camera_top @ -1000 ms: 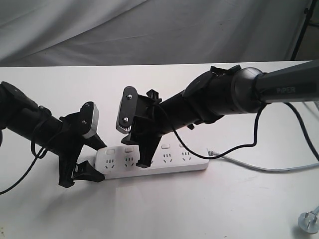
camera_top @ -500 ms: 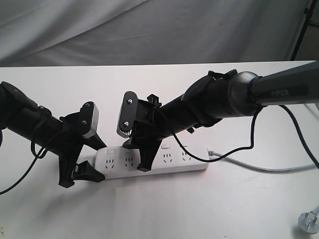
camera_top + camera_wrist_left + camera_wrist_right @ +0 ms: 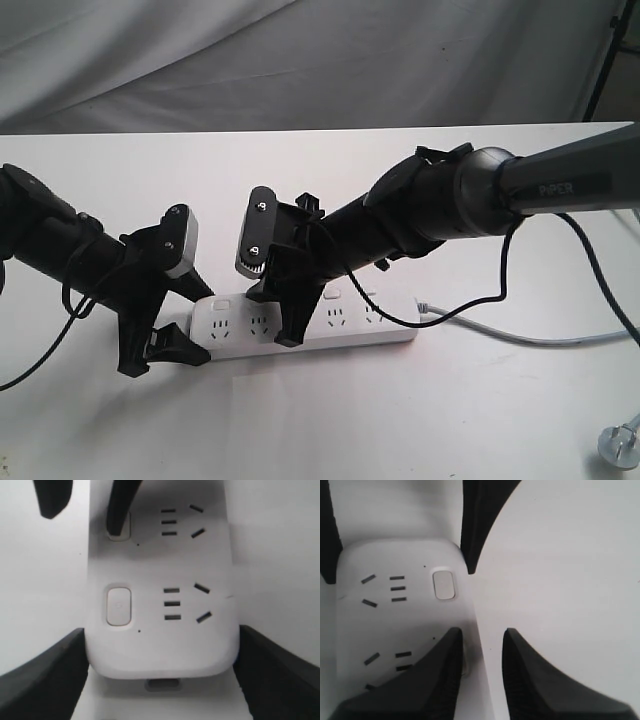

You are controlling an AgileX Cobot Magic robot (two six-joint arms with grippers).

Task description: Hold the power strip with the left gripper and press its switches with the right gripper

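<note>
The white power strip (image 3: 345,325) lies flat on the table, its grey cord (image 3: 520,336) running off to the right. My left gripper (image 3: 165,358) is shut on its left end; in the left wrist view both fingers (image 3: 45,680) press the sides of the power strip (image 3: 160,645). My right gripper (image 3: 272,316) stands over the strip, narrowly open. One of its fingertips (image 3: 116,525) rests on the second of the switches, which it mostly hides. The first switch (image 3: 444,585) lies bare beyond the right gripper (image 3: 482,632). Two further switches (image 3: 333,294) show to the right.
A loose grey plug (image 3: 620,443) lies at the front right of the white table (image 3: 420,420). A grey cloth backdrop (image 3: 300,60) hangs behind it, and a black stand leg (image 3: 605,60) rises at the far right. Black cables trail from both arms.
The right arm has sunk a little and drawn slightly left, bringing its fingertip down onto the strip. The left gripper and the strip have not moved.
</note>
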